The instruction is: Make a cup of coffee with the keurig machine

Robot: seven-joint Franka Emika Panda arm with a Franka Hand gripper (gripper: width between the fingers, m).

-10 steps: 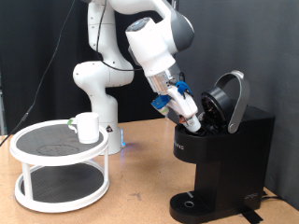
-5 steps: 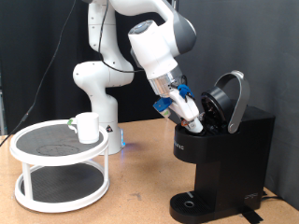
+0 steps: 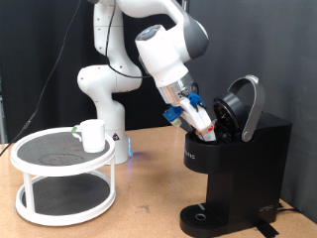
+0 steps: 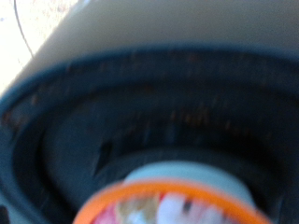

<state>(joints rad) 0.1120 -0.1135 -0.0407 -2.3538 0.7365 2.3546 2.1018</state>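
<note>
The keurig machine (image 3: 243,169) stands at the exterior view's right with its rounded lid (image 3: 245,104) swung up and open. My gripper (image 3: 206,127) reaches down at a slant into the open top, its tip at the pod chamber's mouth. The wrist view is blurred: it shows the dark round chamber (image 4: 140,112) and a small pod with an orange-red rim (image 4: 168,201) close to the camera; no fingers show there. The cup (image 3: 92,135), a white mug, stands on the top shelf of a round stand at the exterior view's left, far from the gripper.
The white two-tier round stand (image 3: 61,183) sits on the wooden table at the left. The arm's white base (image 3: 104,94) rises behind it. A dark curtain backs the scene. The machine's round drip base (image 3: 203,215) is at the bottom.
The gripper has shifted very slightly at the machine's open top; the lid, mug and stand have not moved.
</note>
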